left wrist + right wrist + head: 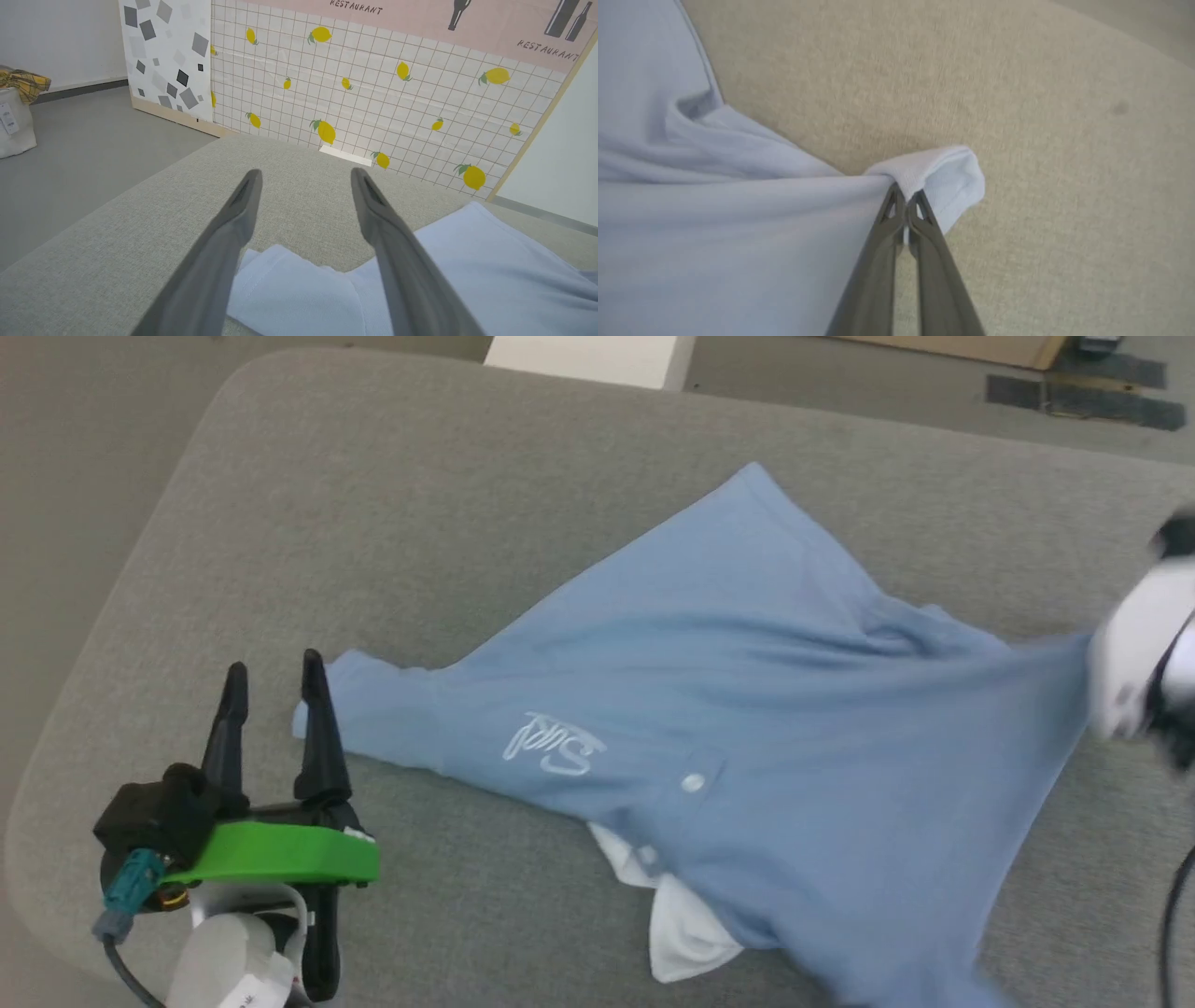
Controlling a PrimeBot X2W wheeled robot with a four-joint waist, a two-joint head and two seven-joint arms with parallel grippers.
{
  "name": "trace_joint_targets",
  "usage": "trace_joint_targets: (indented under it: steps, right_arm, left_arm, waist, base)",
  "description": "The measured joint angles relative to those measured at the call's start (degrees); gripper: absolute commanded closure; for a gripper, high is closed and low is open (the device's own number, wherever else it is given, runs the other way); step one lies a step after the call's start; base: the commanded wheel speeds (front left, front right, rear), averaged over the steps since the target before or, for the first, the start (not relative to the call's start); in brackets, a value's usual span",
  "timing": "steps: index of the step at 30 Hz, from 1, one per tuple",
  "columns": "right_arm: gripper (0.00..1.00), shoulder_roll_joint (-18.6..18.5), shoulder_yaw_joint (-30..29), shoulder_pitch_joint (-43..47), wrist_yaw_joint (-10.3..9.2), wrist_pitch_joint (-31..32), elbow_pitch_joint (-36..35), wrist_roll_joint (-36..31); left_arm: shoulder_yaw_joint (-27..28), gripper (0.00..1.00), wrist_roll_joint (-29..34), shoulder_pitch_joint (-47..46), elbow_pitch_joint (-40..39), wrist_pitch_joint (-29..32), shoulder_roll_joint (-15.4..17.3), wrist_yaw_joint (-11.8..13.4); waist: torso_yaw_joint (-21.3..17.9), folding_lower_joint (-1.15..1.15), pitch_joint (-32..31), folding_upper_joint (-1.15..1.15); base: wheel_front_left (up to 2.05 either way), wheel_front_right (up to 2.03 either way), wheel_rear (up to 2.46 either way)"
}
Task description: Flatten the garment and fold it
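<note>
Shirt point(747, 709) lies front-up across the middle of the bench point(392, 504), with the collar point(686, 933) toward the near edge and one hem corner pointing at the far edge. It's not flat yet: creases run across the chest toward the right edge, and the cloth is bunched along the far-right side.

Right end effector point(903, 193) is pressed together, pinching a hemmed, folded-over edge of the shirt — can't tell which part. The cloth is taut from there. Left end effector point(274, 663) is spread wide over the tip of a sleeve point(373, 705) near the left edge, gripping nothing.

Step in hand looks like flattening. To do it well, the left should close on that sleeve's hem, then both should pull apart low and level along the bench — just enough to kill the creases. Pulling from the right alone would likely drag the whole shirt toward the right edge.
</note>
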Motion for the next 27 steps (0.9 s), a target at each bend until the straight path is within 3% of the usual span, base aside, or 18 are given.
trace_joint_targets:
  steps: [6, 12, 13, 16, 20, 27]
  right_arm:
    - [1.00, -3.43, 1.74, -16.48, 0.00, -4.39, 1.30, -1.80]
    - [1.00, -2.47, 4.26, -25.41, 0.00, -11.83, 7.32, -5.31]
    - [0.00, -1.80, 3.83, -25.67, 0.00, -12.05, 8.91, -5.45]
    - [0.00, -0.18, 3.41, -25.59, 0.00, -13.69, 11.63, -5.55]
    - [0.00, 1.03, 3.19, -24.90, 0.00, -21.61, 10.99, -4.71]
    - [0.00, 4.91, 4.14, -13.24, 0.02, -34.37, 4.89, 2.66]
  left_arm:
    - [-0.47, 0.00, 0.52, -1.53, 0.07, -0.01, -1.41, -1.16]
    - [-0.86, 0.00, 0.55, -2.37, 0.87, -0.16, -2.12, -1.41]
    - [-0.90, 0.00, 0.54, -2.37, 1.24, -0.16, -2.15, -1.41]
    - [-1.22, 0.00, 0.54, -2.37, 2.15, -0.16, -2.31, -1.42]
    - [-1.26, 0.00, 0.55, -2.26, 3.41, -0.16, -2.37, -1.41]
    - [-0.64, 0.00, 1.16, -0.58, 5.82, 1.24, -1.65, -0.78]
  waist:
    - [2.62, 0.00, 2.36, 0.00]
    - [4.53, 0.00, 4.57, 0.00]
    - [4.72, 0.00, 4.77, 0.00]
    - [4.86, 0.01, 4.50, 0.00]
    - [4.40, 0.01, 3.21, 0.00]
    - [1.66, 0.01, -0.40, 0.00]
  base:
    - [0.00, 0.00, 0.00]
    - [0.00, 0.00, 0.00]
    - [0.00, 0.00, 0.00]
    - [0.00, 0.00, 0.00]
    - [0.00, 0.00, 0.00]
    - [0.00, 0.00, 0.00]
